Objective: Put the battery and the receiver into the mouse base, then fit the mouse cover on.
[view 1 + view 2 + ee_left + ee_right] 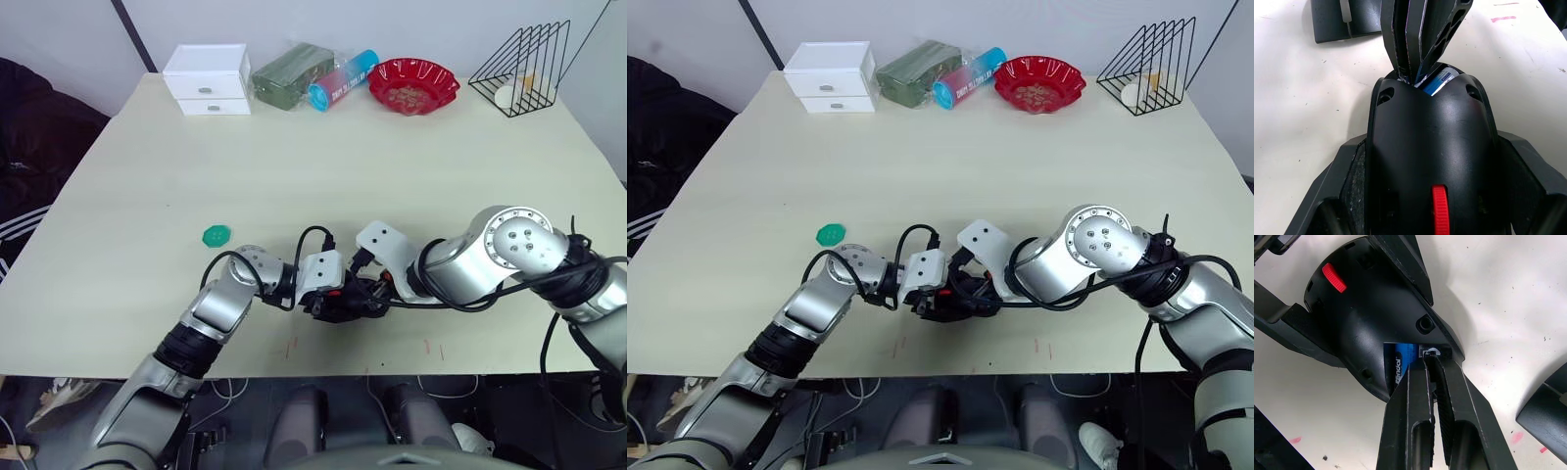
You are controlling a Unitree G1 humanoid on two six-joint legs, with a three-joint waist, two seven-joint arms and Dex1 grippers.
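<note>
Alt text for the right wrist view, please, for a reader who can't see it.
The right gripper, fingers closed together, pokes its tips into the open compartment of the mouse base, beside a blue battery already seated there. The left gripper's fingers clamp the base, with its red scroll wheel, on the pale table.

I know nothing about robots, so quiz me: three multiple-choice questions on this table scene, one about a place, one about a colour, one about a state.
1. Where is the green disc?
A. in the red bowl
B. on the table on the robot's left
C. on the white drawer box

2. What colour is the battery's label?
A. blue
B. yellow
C. pink

3. How is the mouse base held?
A. lying free
B. lifted high
C. gripped by the left end effector

Answers: 1 B, it lies on bare table. 2 A, the battery shows blue inside the mouse base. 3 C, the left end effector clamps both its sides.
</note>
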